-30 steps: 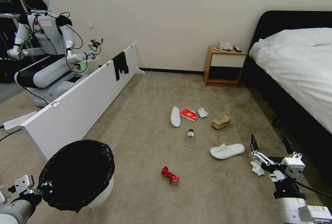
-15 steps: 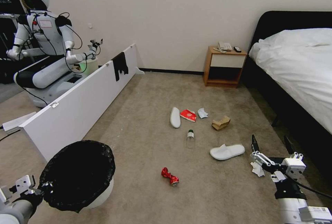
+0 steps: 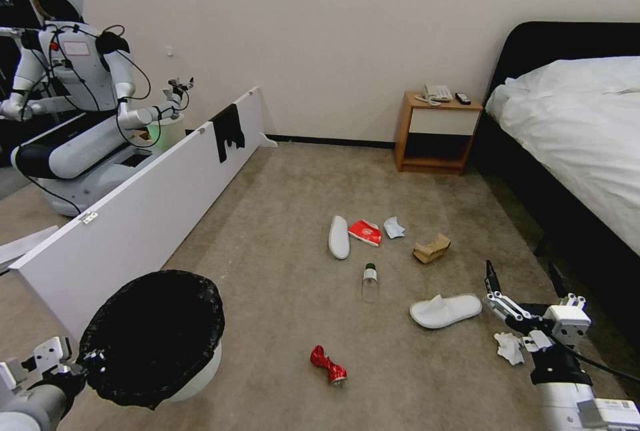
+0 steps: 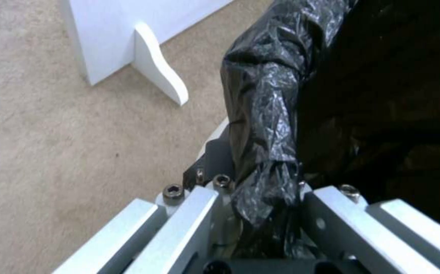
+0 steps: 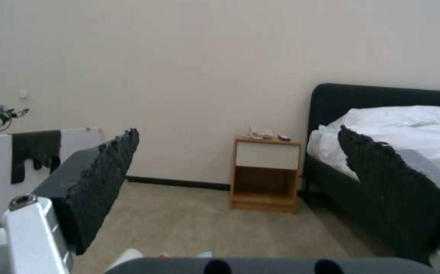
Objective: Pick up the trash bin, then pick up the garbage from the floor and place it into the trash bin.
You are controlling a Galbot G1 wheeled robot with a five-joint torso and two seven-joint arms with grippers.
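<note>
Holding the trash bin (image 3: 155, 341) by its rim, our left gripper (image 4: 253, 213) is clamped on the black bag (image 4: 265, 114) folded over the edge, so the first job looks done. Our right gripper (image 3: 521, 278) hangs with its two fingers (image 5: 103, 182) spread wide and nothing between them.

We have rolled a little since a moment ago, because the whole room has slid in the head view. A crumpled white tissue (image 3: 509, 347) that sat right under the right gripper now lies clear, just below and near it. The near white slipper (image 3: 445, 310) lies just beside that gripper, toward the bin side. The crushed red can (image 3: 327, 365) is between the two grippers. The clear bottle (image 3: 369, 282), red packet (image 3: 365, 232) and brown paper bag (image 3: 431, 248) lie farther ahead on the carpet (image 3: 280, 218). We think the tissue is now easiest to reach.
</note>
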